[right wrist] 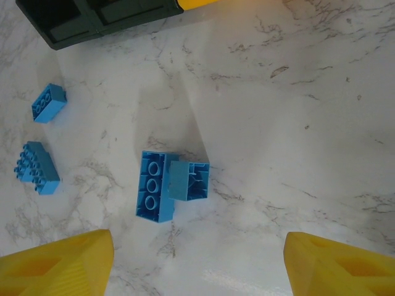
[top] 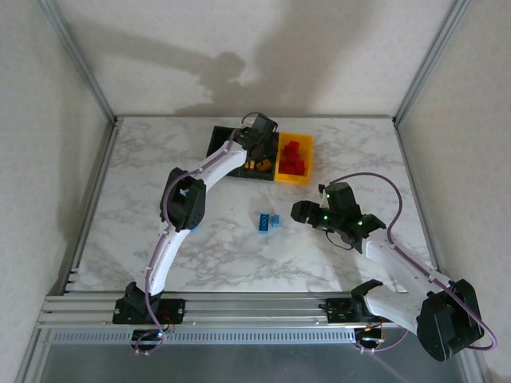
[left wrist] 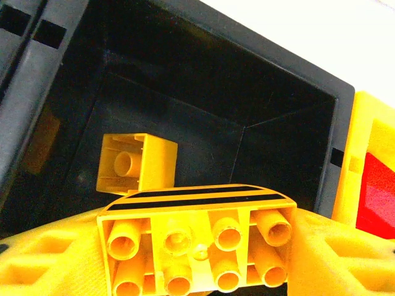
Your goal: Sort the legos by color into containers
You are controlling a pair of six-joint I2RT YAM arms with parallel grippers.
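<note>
Legos sit in several spots when seen from above. A pair of blue bricks (top: 267, 222) lies on the marble table (top: 144, 167) near its middle. Red bricks (top: 294, 156) are heaped in the yellow bin (top: 291, 181) at the far side. A few yellow pieces show in the middle black bin (top: 257, 177) just beside it. The left gripper (top: 259, 132) reaches over that black bin. The right gripper (top: 307, 211) hangs low over the table, just right of the blue pair.

The left wrist camera looks down into the black bin. The left gripper's fingers (left wrist: 55, 259) are pinching a yellow brick (left wrist: 197, 240) by its ends, underside up, with a black-striped edge along its top. Below it a smaller yellow piece (left wrist: 136, 163) rests on the bin floor. The yellow bin's wall, with red inside, stands at the right edge.

In the right wrist camera, the right gripper's fingers (right wrist: 62, 265) are spread wide over bare marble, touching nothing. Ahead of them lie the long blue brick (right wrist: 154, 194) and a short blue brick (right wrist: 189, 180), close side by side. Two more blue pieces (right wrist: 38, 168) lie apart to the left. The black bins are at the top left corner.
</note>
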